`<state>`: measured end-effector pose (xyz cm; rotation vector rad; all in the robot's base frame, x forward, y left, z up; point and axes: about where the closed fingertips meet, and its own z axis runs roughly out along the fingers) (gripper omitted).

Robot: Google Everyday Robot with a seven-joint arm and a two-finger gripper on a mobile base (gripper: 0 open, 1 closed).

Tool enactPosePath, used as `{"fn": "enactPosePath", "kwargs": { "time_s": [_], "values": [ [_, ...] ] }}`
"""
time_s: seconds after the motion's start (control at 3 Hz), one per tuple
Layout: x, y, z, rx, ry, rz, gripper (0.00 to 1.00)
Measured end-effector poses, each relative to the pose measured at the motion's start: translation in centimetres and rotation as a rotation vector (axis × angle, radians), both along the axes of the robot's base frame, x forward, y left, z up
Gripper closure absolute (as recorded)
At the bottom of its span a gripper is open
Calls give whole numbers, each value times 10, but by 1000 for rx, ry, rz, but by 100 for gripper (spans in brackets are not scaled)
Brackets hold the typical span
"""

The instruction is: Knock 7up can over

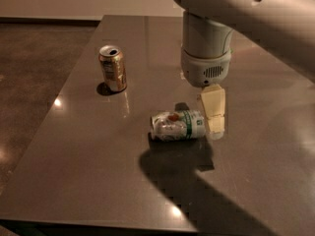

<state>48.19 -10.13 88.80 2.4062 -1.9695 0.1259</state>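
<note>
Since the white-silver, green-banded 7up can (177, 125) is seen lying on its side just beside the cream gripper (213, 109), on the side toward the upright gold-brown can (112, 68), knock looks done tbh | gripper open/closed: can't be told, nothing seen held | handling: judged light, thin-walled, slick, easily rolled or dented; best nudged mid-wall, not squeezed

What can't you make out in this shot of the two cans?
Camera view:
- Cream gripper, right of the lying white-silver, green-banded 7up can: contact with the can unclear; the angle hides any gap.
- Upright gold-brown can: lettering too small to read.
- Pale robot arm: cut off by top and right edges.
- Dark glossy table: right side hidden behind the arm.
</note>
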Motion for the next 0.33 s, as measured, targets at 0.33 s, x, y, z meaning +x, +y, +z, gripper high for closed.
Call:
{"fn": "enactPosePath", "kwargs": {
  "time_s": [0.33],
  "values": [
    [0, 0, 0, 0, 0, 0, 0]
  ]
}}
